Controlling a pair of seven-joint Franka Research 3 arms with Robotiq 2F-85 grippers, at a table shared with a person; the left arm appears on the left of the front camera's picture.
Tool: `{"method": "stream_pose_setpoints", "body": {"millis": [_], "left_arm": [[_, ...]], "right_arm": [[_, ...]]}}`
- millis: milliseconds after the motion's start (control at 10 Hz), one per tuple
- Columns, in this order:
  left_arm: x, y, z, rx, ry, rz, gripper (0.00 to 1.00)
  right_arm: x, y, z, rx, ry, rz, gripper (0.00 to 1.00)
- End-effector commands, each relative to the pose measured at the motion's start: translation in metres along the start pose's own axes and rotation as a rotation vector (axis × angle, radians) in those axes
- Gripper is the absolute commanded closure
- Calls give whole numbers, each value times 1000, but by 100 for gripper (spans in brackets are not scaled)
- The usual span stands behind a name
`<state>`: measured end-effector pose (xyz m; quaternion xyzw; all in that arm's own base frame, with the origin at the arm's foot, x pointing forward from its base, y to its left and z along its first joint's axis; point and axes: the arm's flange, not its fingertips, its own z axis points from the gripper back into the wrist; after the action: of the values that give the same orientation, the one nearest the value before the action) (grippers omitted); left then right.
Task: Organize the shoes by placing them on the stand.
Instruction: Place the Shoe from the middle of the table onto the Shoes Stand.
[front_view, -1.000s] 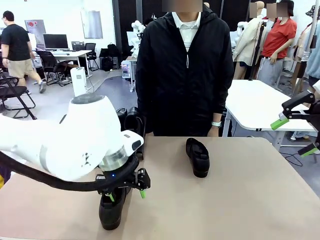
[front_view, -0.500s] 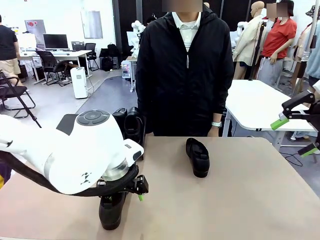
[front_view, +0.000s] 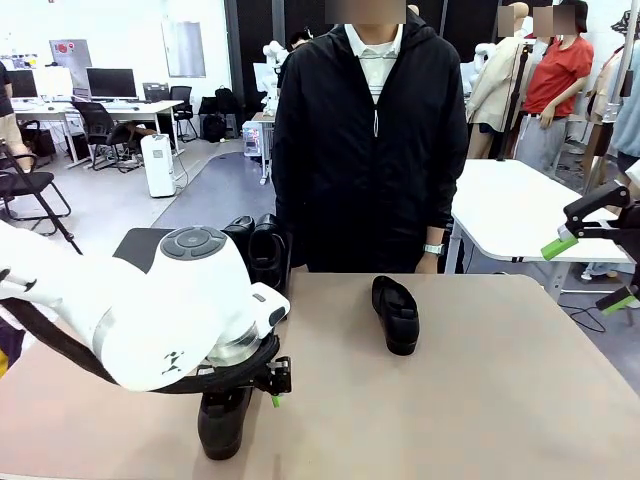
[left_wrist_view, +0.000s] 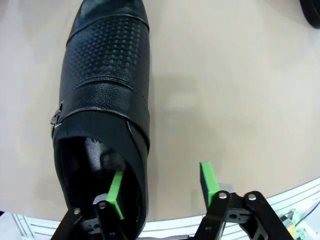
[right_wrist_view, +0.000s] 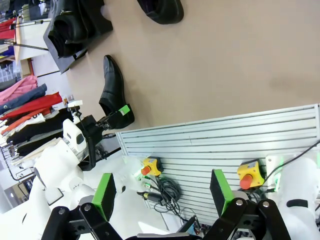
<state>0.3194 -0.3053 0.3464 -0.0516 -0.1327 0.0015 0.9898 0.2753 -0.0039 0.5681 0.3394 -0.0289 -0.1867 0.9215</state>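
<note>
In the front view my left gripper (front_view: 250, 390) hangs low over the table (front_view: 480, 400), right on top of the near shoe (front_view: 224, 428), whose heel sticks out below it towards my side. A second shoe (front_view: 396, 315) lies well off beyond that gripper and across to my right, in front of the person (front_view: 372, 140). Two more shoes (front_view: 262, 245) stand on the stand (front_view: 135, 240), past the same gripper at the table's far edge. My right gripper (front_view: 590, 270) hangs off to the side, well away from every shoe, its jaws wide apart.

In the left wrist view the near shoe (left_wrist_view: 105, 100) stretches away from my left gripper (left_wrist_view: 162, 182), toe farthest. One green pad (left_wrist_view: 116, 187) sits inside the shoe's opening, and the other stands outside, apart from the leather. The jaws are apart, straddling the shoe's side wall, not clamped on it.

In the right wrist view my right gripper (right_wrist_view: 162, 192) is spread wide with nothing between its pads. Far beyond its tips lie the near shoe (right_wrist_view: 112, 87), the second shoe (right_wrist_view: 160, 10) and the stand (right_wrist_view: 62, 62).
</note>
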Motion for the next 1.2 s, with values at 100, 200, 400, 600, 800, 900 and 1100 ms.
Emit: {"method": "stream_pose_setpoints", "body": {"millis": [100,200,400,600,800,900,1100], "left_arm": [[4,-5,-7,18,-30,14,100],[4,-4,-7,15,-31,12,100],[6,-2,-5,4,-29,6,100],[8,2,-3,-1,-26,7,100],[10,8,1,-2,-32,16,100],[11,12,8,-27,-26,-1,100],[8,28,47,-156,25,-113,100]], "right_arm": [[2,2,3,25,7,17,0],[2,2,3,25,7,17,0],[2,2,3,25,7,17,0],[2,2,3,25,7,17,0],[2,2,3,25,7,17,0],[2,2,3,25,7,17,0],[2,2,3,25,7,17,0]]}}
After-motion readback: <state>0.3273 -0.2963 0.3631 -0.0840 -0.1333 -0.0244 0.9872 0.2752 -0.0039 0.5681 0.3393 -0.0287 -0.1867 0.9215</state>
